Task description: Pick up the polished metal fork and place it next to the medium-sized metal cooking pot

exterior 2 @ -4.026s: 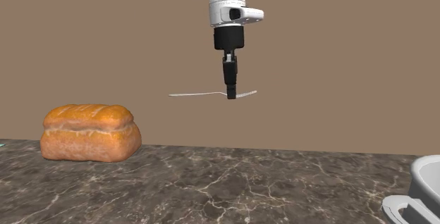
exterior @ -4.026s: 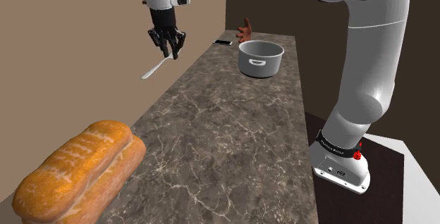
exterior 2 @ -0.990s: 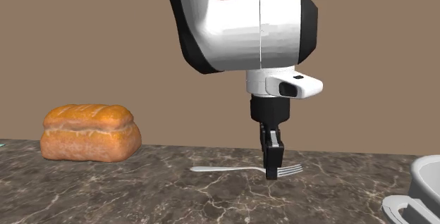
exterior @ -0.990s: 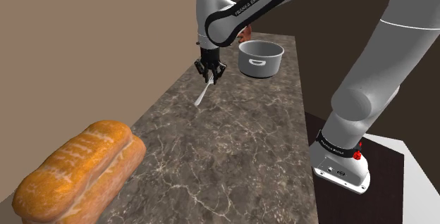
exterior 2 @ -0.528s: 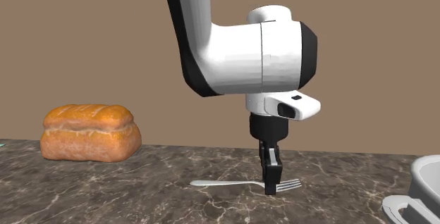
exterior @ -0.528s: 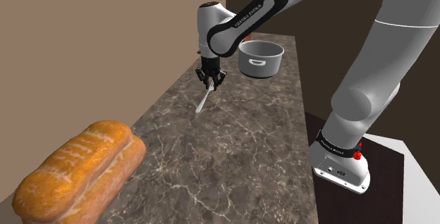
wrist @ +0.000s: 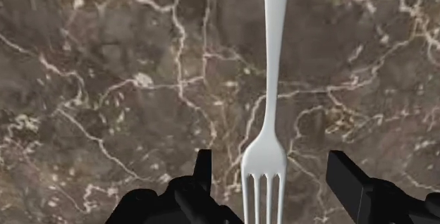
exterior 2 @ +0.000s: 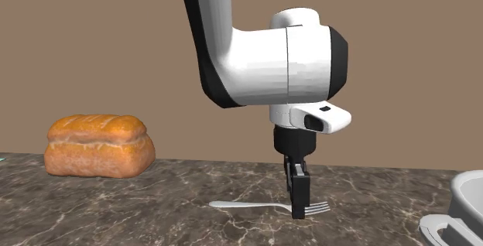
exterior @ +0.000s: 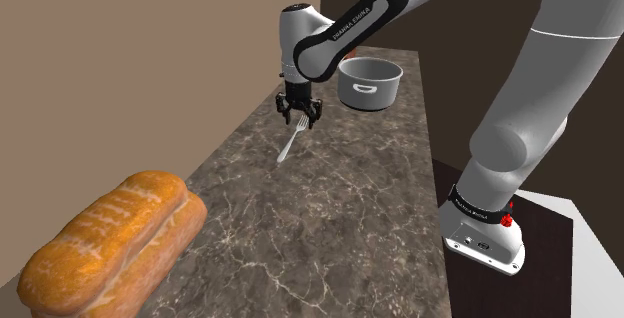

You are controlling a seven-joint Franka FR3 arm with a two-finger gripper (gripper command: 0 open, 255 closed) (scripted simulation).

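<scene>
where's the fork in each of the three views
Shoulder view: fork lies on the countertop below the gripper.
Second exterior view: fork flat on the countertop, tines by the gripper.
Wrist view: fork between the open fingers, touching neither.
Shared landmark: the black gripper.

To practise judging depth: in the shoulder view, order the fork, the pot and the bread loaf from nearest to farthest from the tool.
1. The fork, on the counter right under the open tool.
2. The pot, beyond the tool, toward the counter's far end.
3. The bread loaf, at the counter's near end, the view's lower left.
</scene>
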